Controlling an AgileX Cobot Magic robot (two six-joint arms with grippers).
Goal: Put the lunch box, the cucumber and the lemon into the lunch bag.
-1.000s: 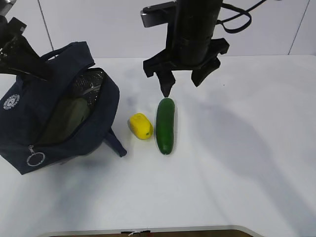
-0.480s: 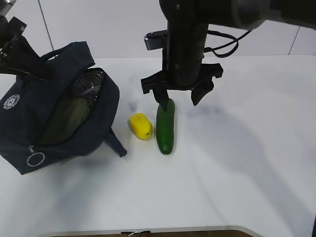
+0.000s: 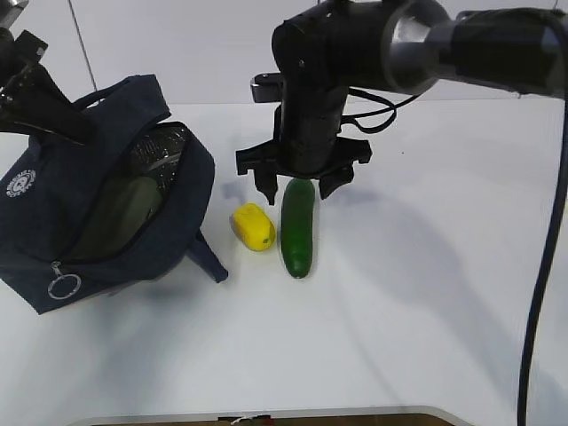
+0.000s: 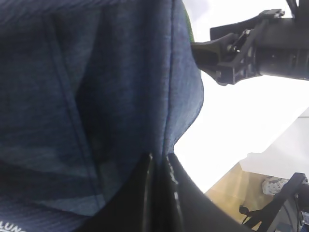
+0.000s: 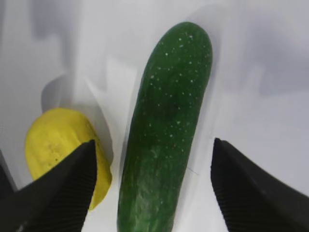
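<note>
The dark navy lunch bag (image 3: 53,204) lies open at the left. The pale green lid of the lunch box (image 3: 124,211) shows inside it. My left gripper (image 3: 73,127) is shut on the bag's far rim; in the left wrist view its fingers (image 4: 166,166) pinch the navy fabric (image 4: 96,87). The cucumber (image 3: 297,229) lies on the table with the yellow lemon (image 3: 253,226) just left of it. My right gripper (image 3: 295,186) is open and low over the cucumber's far end. In the right wrist view the cucumber (image 5: 166,130) lies between its fingers (image 5: 65,188), and the lemon (image 5: 55,142) is beside the left one.
The white table (image 3: 426,293) stretches to the right and front of the cucumber. A bag strap (image 3: 209,257) sticks out toward the lemon. The zipper's silver ring pull (image 3: 64,286) hangs at the bag's near corner. A black cable (image 3: 546,266) hangs at the far right.
My right gripper has come down and slightly left, from above the cucumber's far end to straddling it, still open. The left gripper and the bag have not moved.
</note>
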